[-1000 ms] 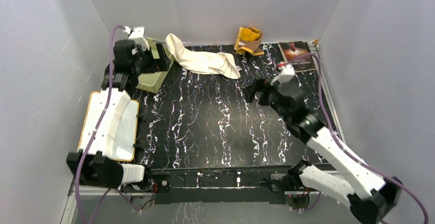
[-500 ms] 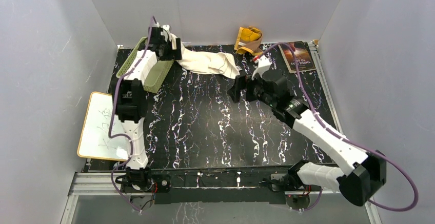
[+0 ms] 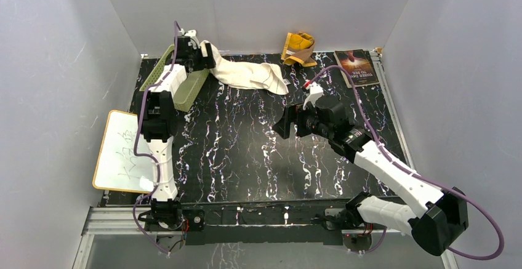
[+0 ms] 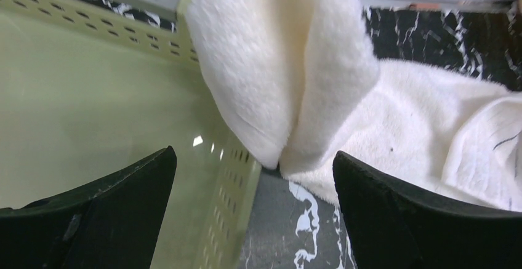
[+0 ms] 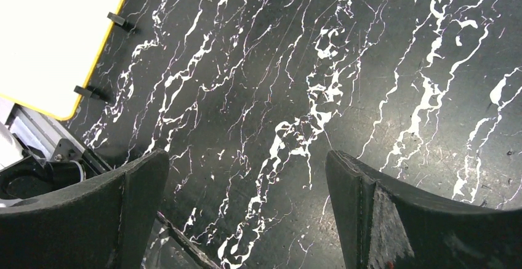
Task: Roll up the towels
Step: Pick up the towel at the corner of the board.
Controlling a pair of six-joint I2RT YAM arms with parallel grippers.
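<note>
**Robotics laboratory test cell.** Plain white panels point(image 3: 265, 4) enclose three sides of a table point(image 3: 246, 152) surfaced in black sheet with white marble veining. Two white-and-black manipulators, the left arm point(image 3: 161, 158) and the right arm point(image 3: 394, 170), are bolted to a metal frame point(image 3: 258, 215) along the near edge, each trailing a purple cable point(image 3: 336, 68). The items laid out are loose test props. They comprise a cream-white towel point(image 3: 246, 72), a mustard-yellow towel point(image 3: 298, 47), a dark-covered book point(image 3: 357, 66), a pale green perforated basket point(image 3: 188, 92) and a yellow-rimmed whiteboard point(image 3: 120, 158) bearing scribbles. Cameras ride on both wrists, with the black fingers framing each wrist view.
</note>
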